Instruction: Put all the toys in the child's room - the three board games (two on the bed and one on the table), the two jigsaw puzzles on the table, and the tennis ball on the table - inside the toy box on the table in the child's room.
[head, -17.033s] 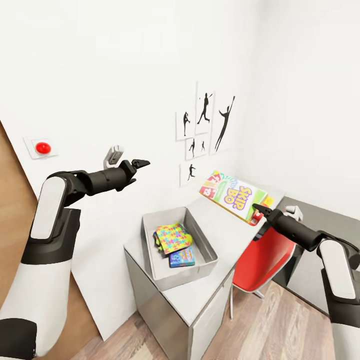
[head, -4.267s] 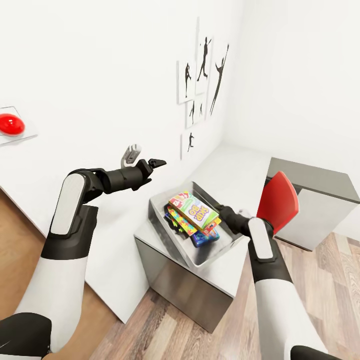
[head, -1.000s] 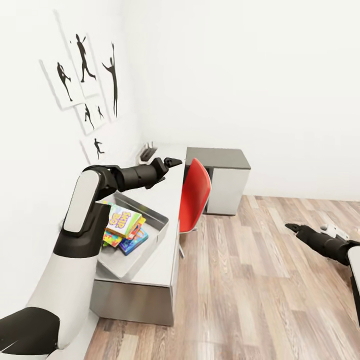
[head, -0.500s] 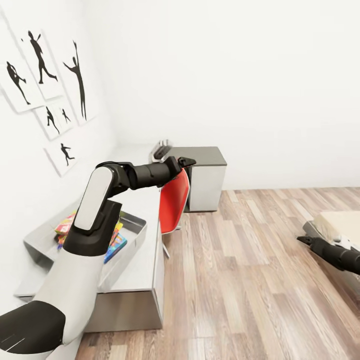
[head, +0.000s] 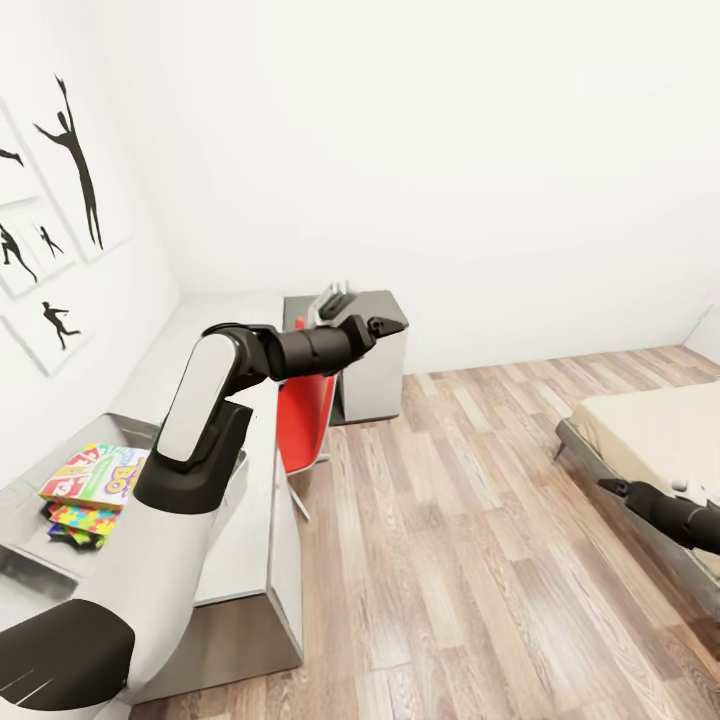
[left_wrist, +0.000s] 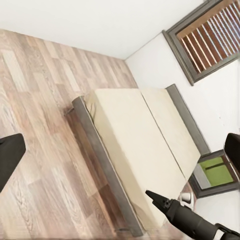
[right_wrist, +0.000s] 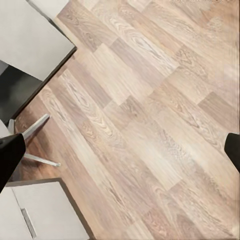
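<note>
While both tools, left tool (head: 378, 323) and right tool (head: 612, 487), stand apart and empty, the view has turned rightward; the bed (head: 650, 430) now appears.

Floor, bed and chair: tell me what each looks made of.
The floor looks like matte wood plank, with visible grain and staggered board seams. The bed shows a plain beige mattress, probably fabric, in a grey frame whose material I cannot tell. The chair has a smooth red seat shell, likely plastic.
</note>
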